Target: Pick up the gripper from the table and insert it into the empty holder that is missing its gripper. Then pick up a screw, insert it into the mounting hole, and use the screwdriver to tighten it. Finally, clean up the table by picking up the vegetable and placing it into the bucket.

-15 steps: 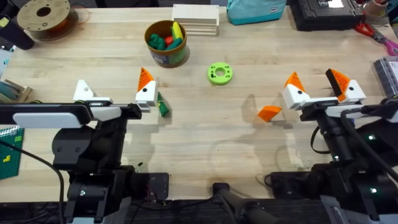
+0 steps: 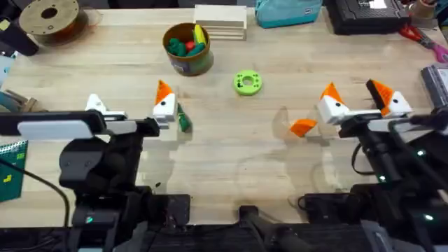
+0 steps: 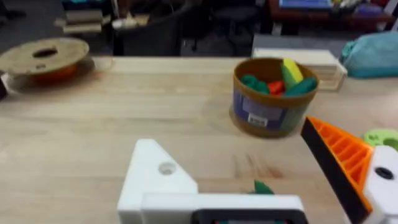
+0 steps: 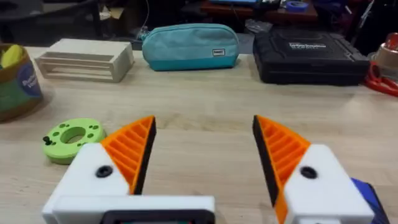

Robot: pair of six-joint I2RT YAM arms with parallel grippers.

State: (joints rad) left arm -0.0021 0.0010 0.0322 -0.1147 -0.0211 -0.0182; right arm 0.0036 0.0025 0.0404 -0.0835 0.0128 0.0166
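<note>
Loose orange gripper (image 2: 303, 127) lying just beside right gripper (image 2: 356, 99), fingers spread apart, left gripper (image 2: 130, 106) likewise spread, empty holder (image 2: 96, 103) bare, vegetable (image 2: 183, 121) beside its orange-tipped finger

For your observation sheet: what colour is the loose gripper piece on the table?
Orange gripper, clearest in the overhead view.
</note>
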